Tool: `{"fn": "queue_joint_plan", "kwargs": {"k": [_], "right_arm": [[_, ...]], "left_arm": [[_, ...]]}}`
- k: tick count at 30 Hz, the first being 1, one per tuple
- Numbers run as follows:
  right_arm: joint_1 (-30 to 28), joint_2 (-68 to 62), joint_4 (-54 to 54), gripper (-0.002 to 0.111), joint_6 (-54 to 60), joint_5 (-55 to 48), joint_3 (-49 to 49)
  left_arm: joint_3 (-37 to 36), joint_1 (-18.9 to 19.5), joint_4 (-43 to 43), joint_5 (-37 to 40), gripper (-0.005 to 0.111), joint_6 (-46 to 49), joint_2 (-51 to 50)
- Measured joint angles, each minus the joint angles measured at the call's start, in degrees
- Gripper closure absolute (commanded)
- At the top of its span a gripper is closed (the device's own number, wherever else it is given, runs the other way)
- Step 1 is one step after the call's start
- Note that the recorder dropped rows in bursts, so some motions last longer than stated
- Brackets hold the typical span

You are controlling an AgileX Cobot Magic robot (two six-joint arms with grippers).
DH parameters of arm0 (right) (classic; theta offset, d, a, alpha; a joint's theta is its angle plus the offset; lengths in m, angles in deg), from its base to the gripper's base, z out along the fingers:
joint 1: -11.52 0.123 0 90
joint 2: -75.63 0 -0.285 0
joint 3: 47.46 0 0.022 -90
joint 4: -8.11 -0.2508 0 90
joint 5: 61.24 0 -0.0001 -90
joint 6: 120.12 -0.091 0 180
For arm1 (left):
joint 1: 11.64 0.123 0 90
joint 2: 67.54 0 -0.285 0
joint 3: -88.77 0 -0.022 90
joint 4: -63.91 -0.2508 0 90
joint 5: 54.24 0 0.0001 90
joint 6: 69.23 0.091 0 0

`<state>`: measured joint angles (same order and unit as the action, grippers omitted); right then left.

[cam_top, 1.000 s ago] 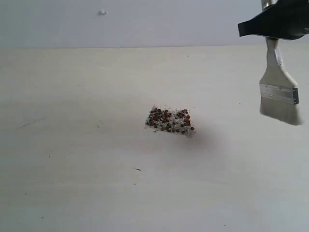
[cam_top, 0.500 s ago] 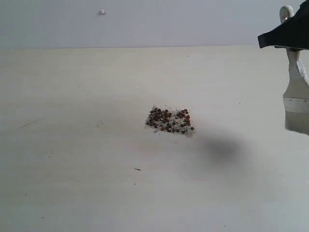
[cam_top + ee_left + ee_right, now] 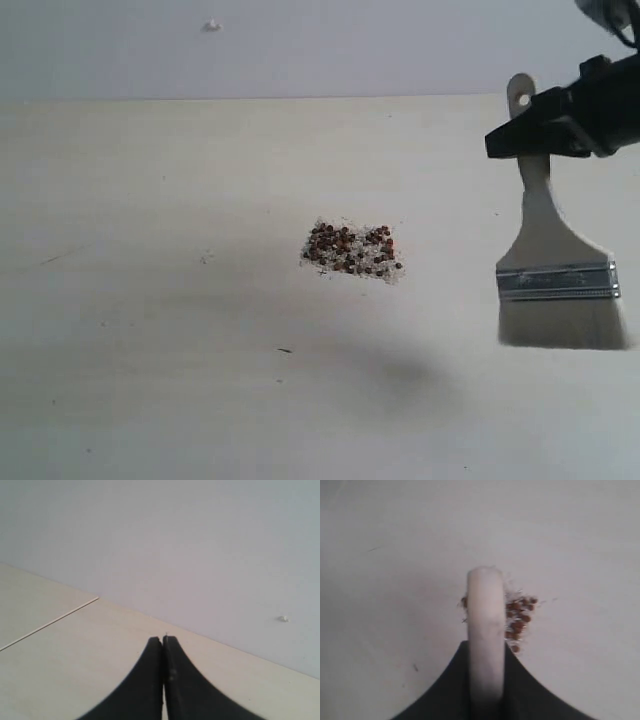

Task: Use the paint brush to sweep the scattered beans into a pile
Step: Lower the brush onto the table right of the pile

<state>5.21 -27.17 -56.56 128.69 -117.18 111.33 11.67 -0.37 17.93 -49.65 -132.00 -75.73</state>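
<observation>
The beans lie as one compact pile of reddish-brown beads and whitish crumbs in the middle of the pale table. Well to the right of it, my right gripper is shut on the wooden handle of the paint brush, which hangs bristles down above the table. In the right wrist view the brush handle stands between the dark jaws and partly hides the beans. My left gripper is shut and empty, facing the wall, and is outside the exterior view.
A grey wall rises behind the table's far edge, with a small white knob on it. A tiny dark speck lies in front of the pile. A soft shadow falls on the table left of the bristles.
The right gripper has carried the brush lower and back to the left from the right edge. The brush now hangs straight, fully in view. The pile has not moved.
</observation>
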Motion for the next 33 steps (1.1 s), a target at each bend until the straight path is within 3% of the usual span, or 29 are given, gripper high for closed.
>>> {"fn": "queue_joint_plan", "kwargs": {"k": [4, 6, 23, 33], "right_arm": [[-0.09, -7.20, -12.95, 0.108, 10.84, -11.73, 0.00], [-0.09, -9.63, -16.89, 0.108, 14.07, -12.86, 0.03], [-0.09, -15.28, -17.99, 0.108, 13.90, -10.58, 0.13], [-0.09, -18.06, -16.31, 0.108, 11.98, -0.57, 0.13]], "left_arm": [[0.00, 0.00, 0.00, 0.00, 0.107, 0.00, 0.00], [0.00, 0.00, 0.00, 0.00, 0.107, 0.00, 0.00], [0.00, 0.00, 0.00, 0.00, 0.107, 0.00, 0.00], [0.00, 0.00, 0.00, 0.00, 0.107, 0.00, 0.00]]}}
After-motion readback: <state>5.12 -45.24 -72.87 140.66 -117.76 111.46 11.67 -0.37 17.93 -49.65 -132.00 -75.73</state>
